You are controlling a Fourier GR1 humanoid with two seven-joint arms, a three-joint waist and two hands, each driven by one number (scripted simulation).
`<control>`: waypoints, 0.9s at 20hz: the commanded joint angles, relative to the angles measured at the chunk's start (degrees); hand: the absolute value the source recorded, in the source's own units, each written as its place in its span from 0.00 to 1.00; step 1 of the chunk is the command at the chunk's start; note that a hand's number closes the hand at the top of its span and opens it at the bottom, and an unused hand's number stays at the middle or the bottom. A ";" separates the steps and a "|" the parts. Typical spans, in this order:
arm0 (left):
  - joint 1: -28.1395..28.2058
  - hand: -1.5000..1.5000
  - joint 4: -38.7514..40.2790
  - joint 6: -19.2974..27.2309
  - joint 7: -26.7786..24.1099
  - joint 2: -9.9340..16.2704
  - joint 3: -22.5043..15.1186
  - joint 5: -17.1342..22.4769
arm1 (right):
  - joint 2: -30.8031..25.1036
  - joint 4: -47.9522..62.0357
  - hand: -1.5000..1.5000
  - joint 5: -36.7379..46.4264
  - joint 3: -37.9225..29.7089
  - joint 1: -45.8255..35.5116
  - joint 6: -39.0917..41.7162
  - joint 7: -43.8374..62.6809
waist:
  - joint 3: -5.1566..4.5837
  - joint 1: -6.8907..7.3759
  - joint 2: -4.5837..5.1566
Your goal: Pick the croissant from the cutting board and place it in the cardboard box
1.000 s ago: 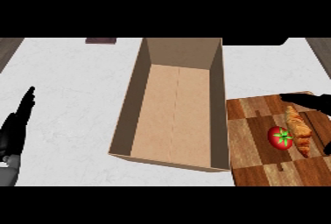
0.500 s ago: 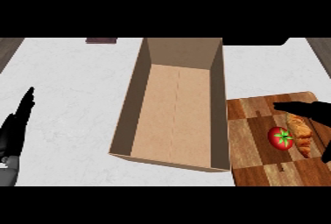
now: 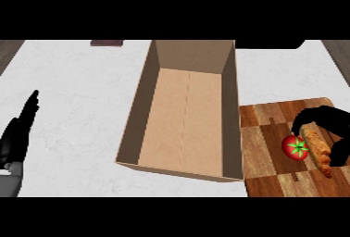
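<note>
Croissant [image 3: 319, 150] lies on your board [image 3: 273, 152] beside a tomato [image 3: 296, 147], right hand [image 3: 327, 121] curling over it, contact unclear. Left hand [image 3: 19, 134] rests straight-fingered. Box [image 3: 184, 115] stands open alongside.

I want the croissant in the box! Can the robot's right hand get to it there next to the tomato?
Probably yes. The right hand arches right over the croissant from above; the tomato sits only on one side.

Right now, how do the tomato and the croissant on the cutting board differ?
The tomato is round and red with a green stem; the croissant is long, narrow and golden brown. The right hand arches over the croissant's upper end, while the tomato lies beside it, uncovered. Both rest on the cutting board.
</note>
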 commanded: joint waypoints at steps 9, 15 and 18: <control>-0.70 0.50 -1.19 -0.46 -0.13 -2.89 -1.02 -2.17 | 8.52 13.34 1.00 8.88 -1.06 -16.24 -9.53 -5.82 | 0.62 3.10 1.27; 0.43 0.50 -1.89 -2.84 0.42 -0.48 1.60 -1.01 | 4.66 17.82 1.00 7.40 -8.06 -23.62 -14.46 -9.80 | 0.55 1.78 0.67; -1.82 0.50 -3.34 -0.29 4.11 -2.58 -0.46 -3.91 | 5.80 17.01 1.00 4.79 -10.94 -25.02 -14.43 -10.91 | 0.54 0.76 0.37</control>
